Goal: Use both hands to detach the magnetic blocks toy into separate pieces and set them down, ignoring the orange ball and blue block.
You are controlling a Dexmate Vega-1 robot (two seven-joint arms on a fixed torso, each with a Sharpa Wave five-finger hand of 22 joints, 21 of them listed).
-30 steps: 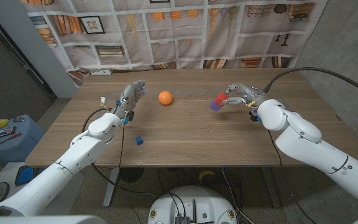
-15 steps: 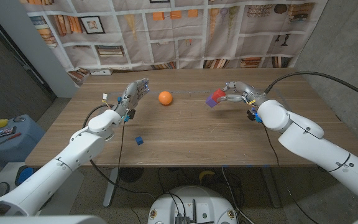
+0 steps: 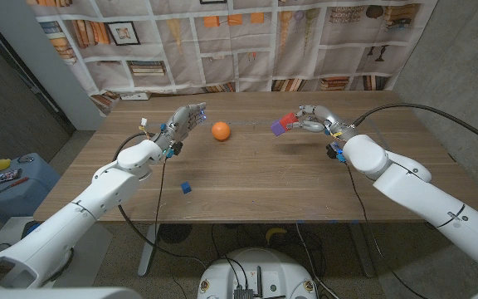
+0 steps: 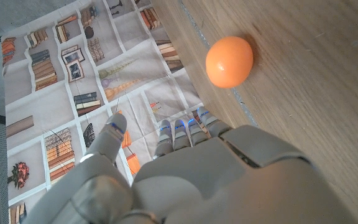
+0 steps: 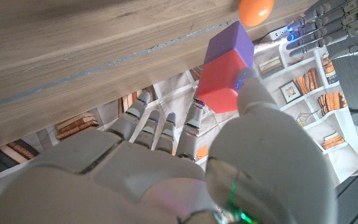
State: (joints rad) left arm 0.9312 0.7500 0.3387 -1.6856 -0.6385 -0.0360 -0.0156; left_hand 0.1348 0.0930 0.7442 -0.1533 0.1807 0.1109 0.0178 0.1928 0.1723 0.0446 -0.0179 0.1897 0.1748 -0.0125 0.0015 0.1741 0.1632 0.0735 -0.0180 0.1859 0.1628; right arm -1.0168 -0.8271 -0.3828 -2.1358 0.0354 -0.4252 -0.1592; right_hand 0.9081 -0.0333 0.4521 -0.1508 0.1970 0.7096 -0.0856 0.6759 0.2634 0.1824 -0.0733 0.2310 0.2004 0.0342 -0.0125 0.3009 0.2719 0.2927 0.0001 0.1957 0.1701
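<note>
The right hand (image 3: 309,121) grips the magnetic blocks toy (image 3: 281,125) above the tabletop (image 3: 256,178), purple end toward the open-fingered left hand (image 3: 182,123) beyond the orange ball (image 3: 220,130).

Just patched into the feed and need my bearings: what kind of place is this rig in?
Probably a lab or staged test room, not a home. The bookshelves are only printed on a hanging backdrop, the side wall is bare grey, and cables hang under the wooden table.
</note>
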